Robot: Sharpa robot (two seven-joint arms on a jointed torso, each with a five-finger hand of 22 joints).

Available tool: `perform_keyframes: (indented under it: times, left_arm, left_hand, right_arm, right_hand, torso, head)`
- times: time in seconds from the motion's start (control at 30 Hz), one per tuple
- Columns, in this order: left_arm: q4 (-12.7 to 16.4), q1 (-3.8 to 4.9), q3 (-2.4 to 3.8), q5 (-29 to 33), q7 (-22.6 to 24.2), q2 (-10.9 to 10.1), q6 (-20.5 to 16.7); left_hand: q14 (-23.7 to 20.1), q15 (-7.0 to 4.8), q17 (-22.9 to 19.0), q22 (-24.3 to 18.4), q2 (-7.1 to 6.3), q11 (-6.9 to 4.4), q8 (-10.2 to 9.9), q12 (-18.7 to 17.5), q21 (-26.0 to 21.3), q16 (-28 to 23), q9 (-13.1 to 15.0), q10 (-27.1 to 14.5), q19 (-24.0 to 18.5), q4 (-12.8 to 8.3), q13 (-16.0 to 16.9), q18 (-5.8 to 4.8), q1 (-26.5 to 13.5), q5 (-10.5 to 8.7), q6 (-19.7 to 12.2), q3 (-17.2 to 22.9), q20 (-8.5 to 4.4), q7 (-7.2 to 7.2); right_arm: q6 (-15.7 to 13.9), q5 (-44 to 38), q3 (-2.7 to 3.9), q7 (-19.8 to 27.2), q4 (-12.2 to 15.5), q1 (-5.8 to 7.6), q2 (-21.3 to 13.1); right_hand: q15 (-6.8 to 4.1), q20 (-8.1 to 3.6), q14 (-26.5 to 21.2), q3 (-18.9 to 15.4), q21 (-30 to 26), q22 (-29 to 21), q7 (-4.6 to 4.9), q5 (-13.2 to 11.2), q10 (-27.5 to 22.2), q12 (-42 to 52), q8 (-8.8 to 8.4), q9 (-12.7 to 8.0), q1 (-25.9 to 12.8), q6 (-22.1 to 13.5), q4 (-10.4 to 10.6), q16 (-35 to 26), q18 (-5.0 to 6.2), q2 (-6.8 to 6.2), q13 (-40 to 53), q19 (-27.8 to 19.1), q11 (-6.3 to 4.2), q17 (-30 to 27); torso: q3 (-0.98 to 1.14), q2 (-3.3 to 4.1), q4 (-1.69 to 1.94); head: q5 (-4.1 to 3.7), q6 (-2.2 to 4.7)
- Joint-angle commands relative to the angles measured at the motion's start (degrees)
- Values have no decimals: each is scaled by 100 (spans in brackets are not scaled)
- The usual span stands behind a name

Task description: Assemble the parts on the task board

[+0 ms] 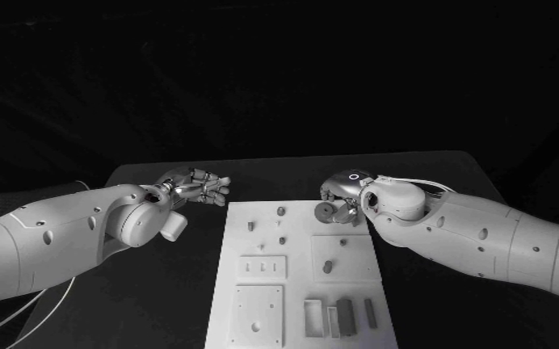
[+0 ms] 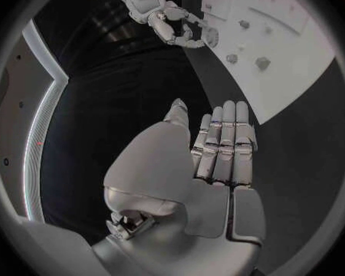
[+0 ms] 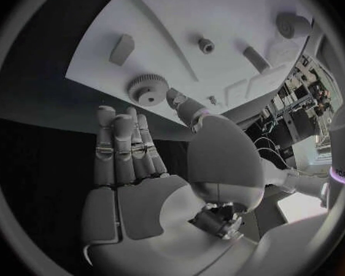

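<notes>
left hand (image 1: pixel 200 187) empty, fingers straight, over bare table just off the task board (image 1: pixel 305 284) far-left corner | right hand (image 1: pixel 340 208) empty, fingers apart, at far-right edge beside a gear (image 3: pixel 147 89) | loose parts (image 1: pixel 339 317) near edge

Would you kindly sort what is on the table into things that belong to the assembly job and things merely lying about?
Belonging to the job:
- task board
- gear lying on the board by the right hand
- grey blocks at the board's near corner
- small pegs standing in the board

Just there:
- black table, bearing the board
- left hand, holding nothing, beside the board
</notes>
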Motion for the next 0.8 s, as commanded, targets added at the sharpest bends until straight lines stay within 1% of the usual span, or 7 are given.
perform_keyframes:
  times: [0.03, 0.13, 0.37, 0.47, 0.57, 0.67, 0.8]
  left_arm:
    - [1, 0, 4, -20, 20, 24, 113]
    - [-10, -4, 4, -20, 22, 32, 121]
    - [-26, -7, 4, -20, 17, 38, 121]
    - [-32, -8, 4, -20, 16, 49, 129]
    - [-40, -9, 4, -21, 15, 58, 134]
    - [-44, -9, 4, -21, 9, 59, 138]
    - [-48, -9, 4, -21, 15, 63, 132]
  left_hand:
    - [39, 18, 11, -7, 24, 7, -20, -21, -24, -24, -8, 51, 5, 4, 8, 59, 11, -24, 39, -39, -53, 62]
    - [39, 18, 12, -7, 25, 7, -20, -22, -24, -25, -8, 52, 6, 4, 8, 58, 9, -24, 39, -39, -54, 62]
    - [39, 18, 14, -8, 27, 7, -21, -25, -26, -28, -9, 52, 6, 2, 9, 57, 10, -24, 39, -38, -55, 61]
    - [39, 18, 16, -8, 29, 7, -22, -26, -27, -29, -9, 52, 6, 2, 9, 57, 10, -24, 39, -38, -56, 61]
    - [39, 18, 17, -8, 30, 7, -22, -28, -27, -31, -9, 53, 6, 2, 10, 56, 9, -24, 39, -38, -56, 62]
    - [39, 18, 18, -8, 31, 7, -23, -29, -28, -32, -9, 53, 6, 2, 10, 56, 9, -24, 39, -38, -57, 62]
    - [39, 18, 19, -8, 31, 7, -23, -30, -29, -34, -9, 53, 6, 2, 10, 55, 7, -24, 39, -38, -57, 62]
  right_arm:
    - [75, -10, -1, 29, -33, -23, 49]
    - [-11, -9, -1, 50, -86, -42, 98]
    - [-106, -7, -10, 97, -235, -70, 204]
    - [-110, -7, -12, 108, -280, -78, 240]
    - [-81, -4, -14, 114, -354, -80, 266]
    - [-88, 6, -16, 142, -439, -83, 292]
    - [-82, 22, -27, 162, -508, -93, 330]
  right_hand:
    - [-35, -2, -1, -2, 7, 113, 5, -7, 49, 32, 41, 11, 15, 64, 34, 35, 300, 55, -9, -23, -11, -6]
    - [-44, -10, 19, 2, 25, 115, 0, -7, 97, 45, 71, 15, 35, 110, 36, 56, 300, 95, -11, -9, -20, -7]
    - [-30, -37, 63, 4, 66, 115, 36, -8, 180, 51, 105, 11, 112, 158, -18, 89, 300, 217, -22, 25, -3, -19]
    - [-23, -44, 77, 2, 78, 113, 44, -7, 209, 48, 117, 6, 133, 173, -45, 99, 300, 298, -31, 33, 3, -27]
    - [-20, -46, 81, -4, 84, 112, 47, -7, 218, 39, 120, 0, 141, 176, -72, 103, 300, 364, -40, 32, 6, -34]
    - [-19, -46, 80, -13, 87, 111, 48, -7, 221, 31, 120, -7, 146, 174, -102, 105, 300, 414, -50, 27, 8, -41]
    - [-16, -44, 77, -37, 94, 110, 51, -7, 233, 20, 123, -23, 169, 174, -218, 111, 300, 550, -72, 13, 13, -55]
  torso:
    - [-5, -6, 3]
    - [-7, -9, 6]
    - [-6, -6, 9]
    - [-13, -3, 14]
    - [-12, -3, 16]
    - [-14, -6, 10]
    - [-13, -6, 4]
  head:
    - [5, -20]
    - [15, -12]
    - [29, -13]
    - [30, -26]
    - [33, -40]
    - [35, -52]
    - [40, -57]
